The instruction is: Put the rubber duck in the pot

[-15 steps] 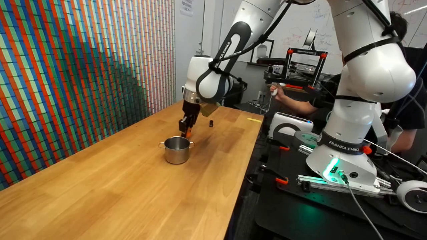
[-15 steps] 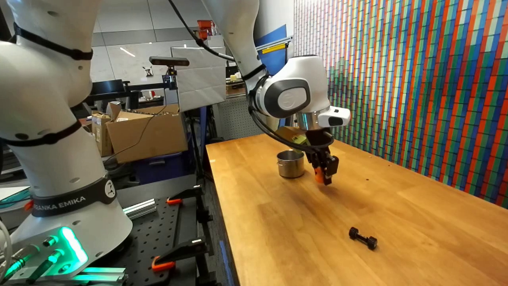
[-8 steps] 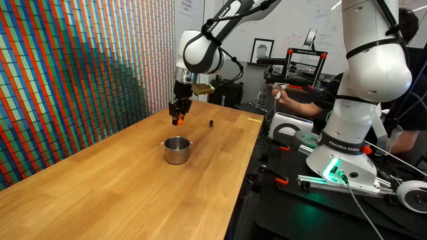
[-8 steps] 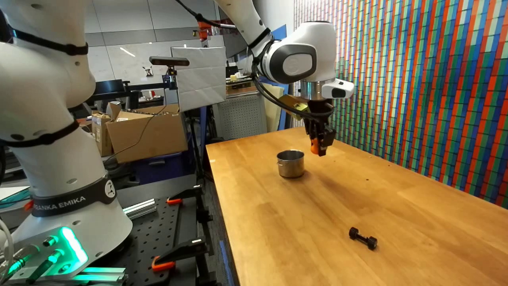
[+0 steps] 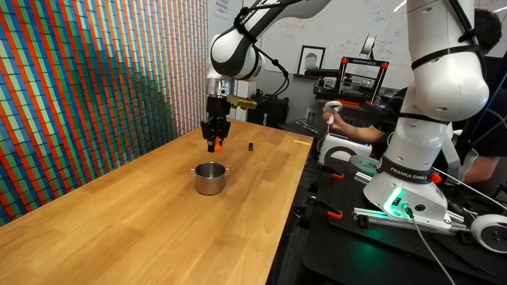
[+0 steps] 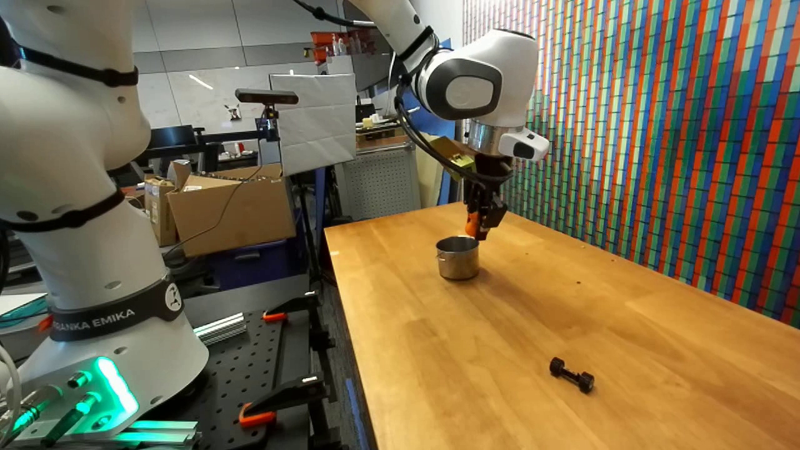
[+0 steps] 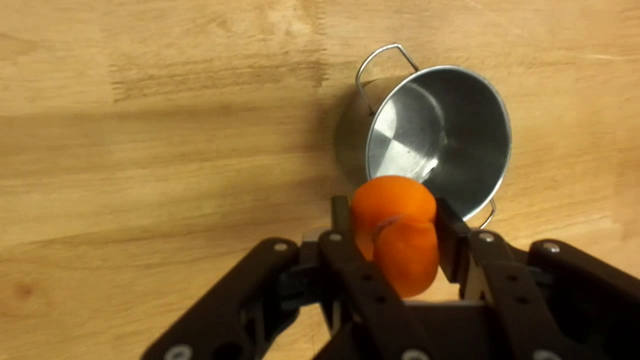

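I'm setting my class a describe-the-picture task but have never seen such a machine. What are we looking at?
This is a jointed white robot arm; its black gripper works like a two-fingered hand. Two pictures are exterior views, taken from different places, looking across the wooden table. The third is the wrist view, looking down past the gripper. On the table stands a small metal pot, with a black dumbbell lying apart from it. The gripper is closed on an orange duck, holding it up off the table, not yet in the pot.

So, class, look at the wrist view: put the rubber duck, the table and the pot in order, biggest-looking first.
1. Table
2. Pot
3. Rubber duck, though nearest the camera
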Motion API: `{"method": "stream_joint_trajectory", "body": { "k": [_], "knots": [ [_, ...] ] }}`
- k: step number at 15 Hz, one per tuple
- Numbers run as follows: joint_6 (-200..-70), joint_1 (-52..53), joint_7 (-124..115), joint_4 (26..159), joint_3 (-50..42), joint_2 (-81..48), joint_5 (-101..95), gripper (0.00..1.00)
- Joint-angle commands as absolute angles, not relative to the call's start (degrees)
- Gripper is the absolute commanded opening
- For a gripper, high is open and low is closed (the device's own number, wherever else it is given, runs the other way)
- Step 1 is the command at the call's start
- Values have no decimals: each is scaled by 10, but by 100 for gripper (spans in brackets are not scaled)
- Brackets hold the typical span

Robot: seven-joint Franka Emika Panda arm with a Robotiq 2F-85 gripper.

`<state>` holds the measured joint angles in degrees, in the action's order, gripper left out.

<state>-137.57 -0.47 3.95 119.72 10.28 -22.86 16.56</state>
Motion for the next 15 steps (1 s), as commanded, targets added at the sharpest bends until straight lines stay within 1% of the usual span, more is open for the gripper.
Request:
{"method": "stream_joint_trajectory", "body": {
  "k": [1,2,3,4,5,6,8,10,11,15],
  "knots": [
    [-1311,-13,64,1176,105,-222,199,18],
    [-1296,-14,67,1173,105,-222,205,18],
    [-1329,4,54,1226,118,-213,225,18],
    [-1323,5,56,1228,121,-215,238,20],
    [-1326,8,60,1236,127,-218,251,67],
    [-1327,11,64,1241,130,-222,258,67],
    [-1329,17,64,1243,128,-229,256,81],
    [-1335,20,62,1234,115,-229,236,97],
    [-1341,19,59,1228,108,-222,225,100],
    [-1355,20,54,1193,71,-191,159,100]
  ]
}}
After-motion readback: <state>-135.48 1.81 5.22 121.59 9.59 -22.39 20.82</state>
